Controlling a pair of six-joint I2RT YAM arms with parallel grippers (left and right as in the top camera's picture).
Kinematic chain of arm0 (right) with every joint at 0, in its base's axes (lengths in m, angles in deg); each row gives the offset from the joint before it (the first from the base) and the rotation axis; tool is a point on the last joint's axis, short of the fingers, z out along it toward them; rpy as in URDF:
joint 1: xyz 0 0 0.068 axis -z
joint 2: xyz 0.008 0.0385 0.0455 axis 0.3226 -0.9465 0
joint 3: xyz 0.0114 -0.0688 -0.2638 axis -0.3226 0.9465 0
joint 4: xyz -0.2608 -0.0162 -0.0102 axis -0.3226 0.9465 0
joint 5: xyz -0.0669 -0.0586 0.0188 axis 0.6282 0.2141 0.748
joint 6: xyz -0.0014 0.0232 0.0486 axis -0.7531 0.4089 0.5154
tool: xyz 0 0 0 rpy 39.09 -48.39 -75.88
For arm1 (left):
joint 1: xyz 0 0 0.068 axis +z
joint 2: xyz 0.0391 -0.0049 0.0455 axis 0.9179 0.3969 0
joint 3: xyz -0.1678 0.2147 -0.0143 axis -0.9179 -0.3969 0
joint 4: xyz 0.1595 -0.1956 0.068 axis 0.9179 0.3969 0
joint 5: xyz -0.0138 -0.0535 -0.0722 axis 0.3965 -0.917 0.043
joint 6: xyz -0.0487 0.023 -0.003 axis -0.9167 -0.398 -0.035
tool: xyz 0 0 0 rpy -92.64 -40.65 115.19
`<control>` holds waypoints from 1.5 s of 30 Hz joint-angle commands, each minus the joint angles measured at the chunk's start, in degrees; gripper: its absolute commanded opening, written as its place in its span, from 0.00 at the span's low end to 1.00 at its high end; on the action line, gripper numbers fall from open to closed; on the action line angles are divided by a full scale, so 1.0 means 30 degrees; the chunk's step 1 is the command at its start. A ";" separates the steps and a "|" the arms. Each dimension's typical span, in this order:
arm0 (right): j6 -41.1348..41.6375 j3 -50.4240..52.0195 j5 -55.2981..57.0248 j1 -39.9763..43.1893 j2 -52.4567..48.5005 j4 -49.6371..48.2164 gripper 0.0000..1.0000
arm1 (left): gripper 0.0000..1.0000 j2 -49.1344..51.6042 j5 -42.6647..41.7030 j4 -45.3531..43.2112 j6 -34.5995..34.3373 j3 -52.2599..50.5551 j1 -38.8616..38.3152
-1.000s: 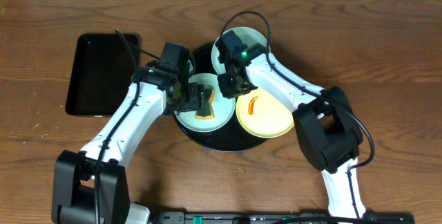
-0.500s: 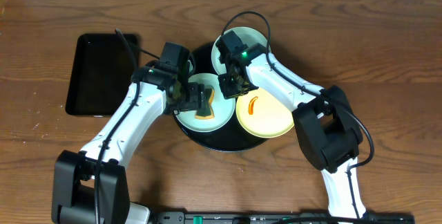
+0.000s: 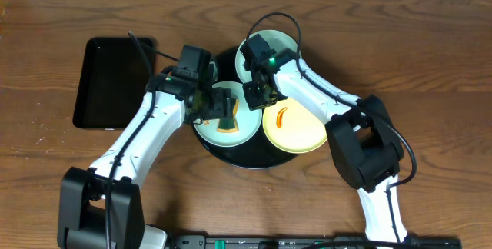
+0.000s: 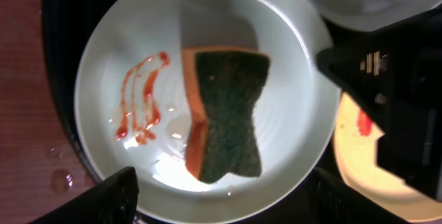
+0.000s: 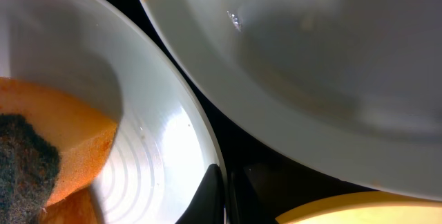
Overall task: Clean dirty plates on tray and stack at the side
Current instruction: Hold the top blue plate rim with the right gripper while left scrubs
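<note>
Smeared mint plate (image 4: 293,113) sits at nine o'clock on the tray (image 3: 231,158), sponge (image 4: 228,113) lying on it. Left gripper (image 4: 224,203) hovers above, released; right gripper (image 5: 222,186), clenched, holds its two o'clock rim. Best bet: pinch the sponge's waist, then sweep across the sauce (image 4: 141,96).

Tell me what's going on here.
Two robot arms are cleaning plates on a black tray. The left gripper hangs open over a sponge lying on the middle mint plate, with red sauce beside it. The right gripper is shut, tips at that plate's rim. The yellow plate also carries a smear.
</note>
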 commanded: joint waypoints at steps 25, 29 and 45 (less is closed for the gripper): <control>0.0066 0.0066 -0.0087 -0.0146 -0.0328 -0.0015 0.01 | 0.78 0.3249 -0.1683 -0.1260 0.1115 -0.0029 -0.0007; 0.0066 0.0066 -0.0087 -0.0138 -0.0328 -0.0044 0.01 | 0.77 0.3432 -0.1676 -0.1311 0.1115 -0.0029 -0.0270; 0.0058 0.0066 -0.0087 -0.0146 -0.0328 -0.0058 0.01 | 0.67 0.3432 0.2193 -0.1545 0.1231 -0.0095 -0.1967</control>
